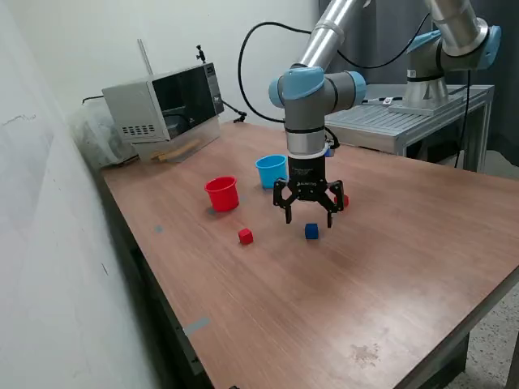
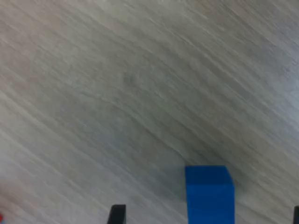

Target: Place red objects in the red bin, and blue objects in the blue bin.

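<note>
Red bin (image 1: 221, 194) stands on the counter (image 1: 389, 275) toward the exterior view's left, the blue bin (image 1: 271, 171) just beside it to the right. One red cube (image 1: 246, 236) lies in front of the red bin. Further right, a blue cube (image 1: 311, 231) sits under the claw (image 1: 307, 215), which hangs spread wide and empty. A second red cube (image 1: 345, 200) shows partly behind the claw. In the wrist view the blue cube (image 2: 209, 193) sits roughly centred between the fingers. A straight descent should bring the fingers down either side of the cube.
</note>
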{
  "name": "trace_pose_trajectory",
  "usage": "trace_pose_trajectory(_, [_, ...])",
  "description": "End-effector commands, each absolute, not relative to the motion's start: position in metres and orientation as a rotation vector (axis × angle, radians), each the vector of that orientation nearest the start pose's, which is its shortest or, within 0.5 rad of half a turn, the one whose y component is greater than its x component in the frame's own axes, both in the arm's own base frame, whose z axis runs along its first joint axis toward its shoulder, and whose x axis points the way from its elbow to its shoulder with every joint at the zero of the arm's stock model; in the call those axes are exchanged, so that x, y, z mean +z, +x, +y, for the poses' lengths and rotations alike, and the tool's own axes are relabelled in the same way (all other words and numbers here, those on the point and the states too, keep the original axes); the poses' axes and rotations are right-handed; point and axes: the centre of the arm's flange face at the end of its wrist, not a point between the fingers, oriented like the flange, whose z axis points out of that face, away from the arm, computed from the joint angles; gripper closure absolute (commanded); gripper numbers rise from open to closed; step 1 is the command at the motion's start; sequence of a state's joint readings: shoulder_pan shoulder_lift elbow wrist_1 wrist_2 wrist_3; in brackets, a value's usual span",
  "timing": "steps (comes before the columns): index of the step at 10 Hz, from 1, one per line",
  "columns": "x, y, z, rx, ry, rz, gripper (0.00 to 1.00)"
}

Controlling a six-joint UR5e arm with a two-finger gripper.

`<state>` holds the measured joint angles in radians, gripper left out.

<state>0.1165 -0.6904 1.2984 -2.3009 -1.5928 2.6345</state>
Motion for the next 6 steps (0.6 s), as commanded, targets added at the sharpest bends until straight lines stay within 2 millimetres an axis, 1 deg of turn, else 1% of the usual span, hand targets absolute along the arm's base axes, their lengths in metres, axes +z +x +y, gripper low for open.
trace_pose_trajectory(1, [0.1195, -0.7389, -0.2164, 0.173, -2.837, 1.447, 0.00])
trace_pose_trajectory(3, [0.1195, -0.7388, -0.2165, 0.171, -2.841, 1.440, 0.00])
trace_pose_trajectory(4, [0.1210, -0.7399, -0.2170, 0.181, -2.849, 1.441, 1.00])
trace_pose_trajectory(6, [0.1220, -0.7399, -0.2170, 0.188, -2.854, 1.436, 1.00])
